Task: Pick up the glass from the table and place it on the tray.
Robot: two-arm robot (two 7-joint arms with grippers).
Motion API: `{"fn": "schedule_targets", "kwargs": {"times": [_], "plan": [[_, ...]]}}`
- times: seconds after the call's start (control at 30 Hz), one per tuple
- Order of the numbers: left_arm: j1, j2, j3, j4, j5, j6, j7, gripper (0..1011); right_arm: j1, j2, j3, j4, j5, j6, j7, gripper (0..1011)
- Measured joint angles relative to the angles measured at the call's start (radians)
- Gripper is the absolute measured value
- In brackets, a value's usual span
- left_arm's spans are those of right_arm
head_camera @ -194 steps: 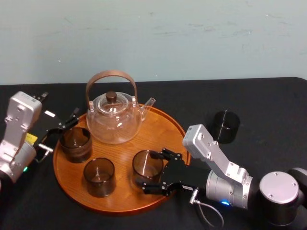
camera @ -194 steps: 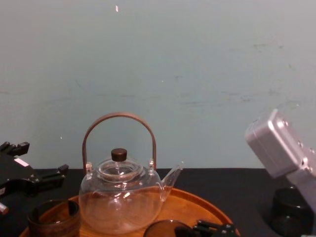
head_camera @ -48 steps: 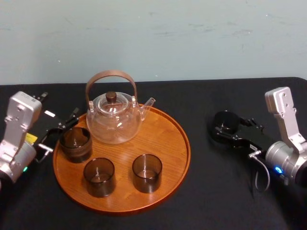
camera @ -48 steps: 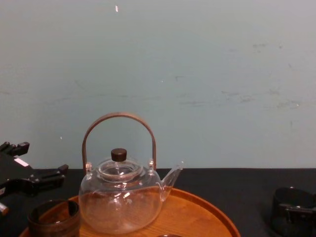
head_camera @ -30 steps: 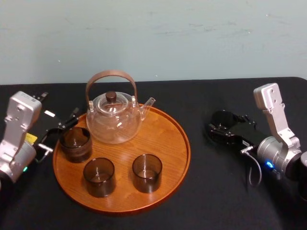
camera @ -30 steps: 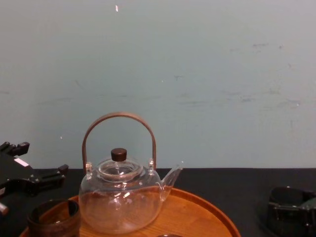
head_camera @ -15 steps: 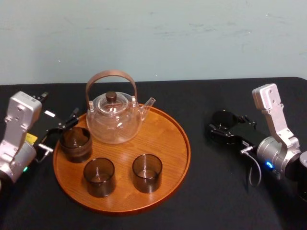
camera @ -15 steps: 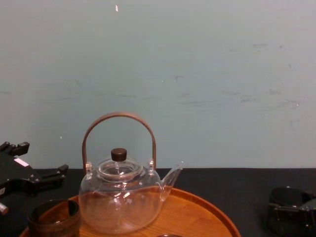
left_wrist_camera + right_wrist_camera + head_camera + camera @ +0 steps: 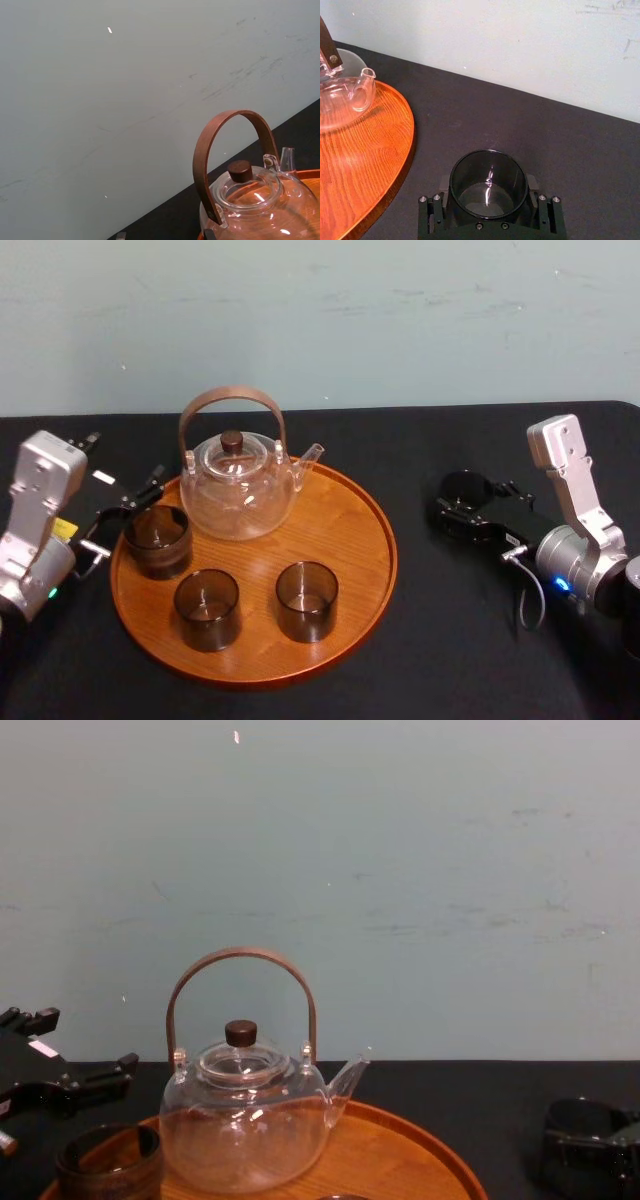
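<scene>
Pale blue-green wall (image 9: 400, 320) at the back, plain black worktop (image 9: 420, 670) in front of me. On my head camera the round orange-brown tray (image 9: 345, 530) sits left of centre, its wood grain plain to see inside a low rim. The glass (image 9: 464, 489) I'm after stands off the tray, out at the tray's 3 o'clock, with bare worktop between it and the rim. It's a small straight-walled tumbler of dark smoky glass, no handle, open mouth up. From the right wrist camera I look down into it and catch a bright glint on its base. My right claw (image 9: 468, 510) reaches in from 3 o'clock and has the glass between its fingers (image 9: 432, 212), pads against the wall on both sides, so I read it as gripping the glass. Whether the base is off the worktop I cannot tell.

On the tray a clear teapot (image 9: 238, 492) with an arched brown handle stands at 11 o'clock and a squat brown cup (image 9: 157, 538) at 9 o'clock. A dark tumbler (image 9: 207, 608) stands at 7 o'clock and a second tumbler (image 9: 307, 600) at 5 o'clock. My left claw (image 9: 120, 512) is parked at the tray's 9 o'clock edge, just beside the squat brown cup, its fingers spread wide and holding nothing.
</scene>
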Motion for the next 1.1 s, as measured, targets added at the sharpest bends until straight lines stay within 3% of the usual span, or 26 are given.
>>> {"fn": "schedule_targets", "kwargs": {"times": [0.2,0.6,0.8,1.1], "plan": [[0.0,0.0,0.0,0.0,0.0,0.0,0.0,1001,-0.006,0.003,0.005,-0.007,0.002,-0.007,0.01,900],[0.0,0.0,0.0,0.0,0.0,0.0,0.0,1001,-0.047,0.037,0.014,-0.118,0.042,-0.038,0.086,900],[0.0,0.0,0.0,0.0,0.0,0.0,0.0,1001,-0.044,0.049,-0.033,-0.161,0.057,-0.055,0.133,900],[0.0,0.0,0.0,0.0,0.0,0.0,0.0,1001,-0.023,0.039,-0.109,-0.172,0.062,-0.072,0.168,900]]}}
